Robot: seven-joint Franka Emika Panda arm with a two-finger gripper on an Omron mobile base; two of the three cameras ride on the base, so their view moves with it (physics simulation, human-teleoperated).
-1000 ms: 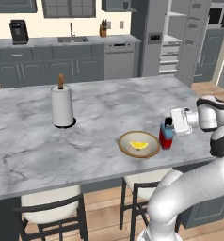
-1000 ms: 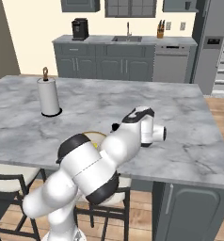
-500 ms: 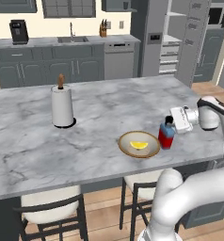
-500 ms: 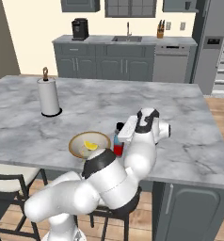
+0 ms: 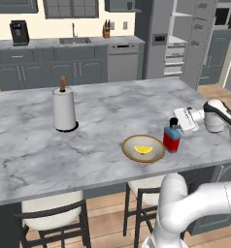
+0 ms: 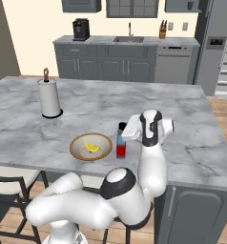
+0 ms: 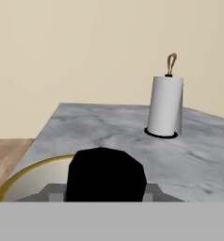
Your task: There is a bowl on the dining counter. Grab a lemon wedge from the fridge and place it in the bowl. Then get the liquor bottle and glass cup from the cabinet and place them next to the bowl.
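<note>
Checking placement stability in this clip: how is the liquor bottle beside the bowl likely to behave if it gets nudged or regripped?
The liquor bottle stands upright on a squarish base, so it probably slides rather than rolls. Its narrow neck and black cap sit high, so a push near the top may tip it toward the bowl close beside it. It looks rigid, possibly slick.

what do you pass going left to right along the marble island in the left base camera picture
paper-towel roll → bowl with the lemon wedge in it → liquor bottle → gripper, up beside the bottle's neck.
</note>
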